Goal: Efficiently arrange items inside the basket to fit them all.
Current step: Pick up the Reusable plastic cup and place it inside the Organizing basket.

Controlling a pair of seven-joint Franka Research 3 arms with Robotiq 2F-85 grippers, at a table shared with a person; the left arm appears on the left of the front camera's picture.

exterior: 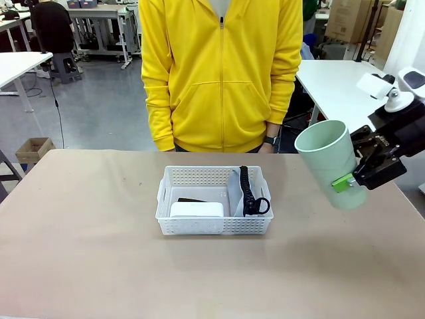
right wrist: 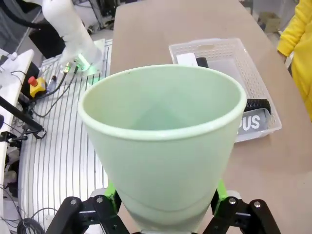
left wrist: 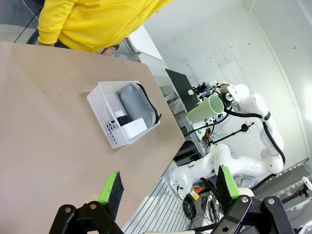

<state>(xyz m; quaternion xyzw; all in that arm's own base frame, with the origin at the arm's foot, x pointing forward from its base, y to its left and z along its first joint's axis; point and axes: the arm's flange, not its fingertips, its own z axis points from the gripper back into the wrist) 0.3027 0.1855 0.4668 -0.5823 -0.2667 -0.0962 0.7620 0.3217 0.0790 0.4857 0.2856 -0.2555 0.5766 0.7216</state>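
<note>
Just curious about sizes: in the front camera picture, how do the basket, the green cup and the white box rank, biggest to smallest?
1. basket, widest.
2. pale green cup, held up by the right gripper; maybe nearer the camera, so unsure.
3. white box, smallest, inside the basket.

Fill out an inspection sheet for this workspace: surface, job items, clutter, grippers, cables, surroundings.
Surface: tan table, bare around the basket.
Job items: white basket mid-table, holding a white box, grey pouch with black strap, and a black item partly hidden behind the box. Pale green cup held off to the side, above the table.
Clutter: nothing seen.
Grippers: right gripper shut on the cup; left gripper open, empty.
Cables: nothing seen on table.
Surroundings: person in yellow jacket at far side.
</note>
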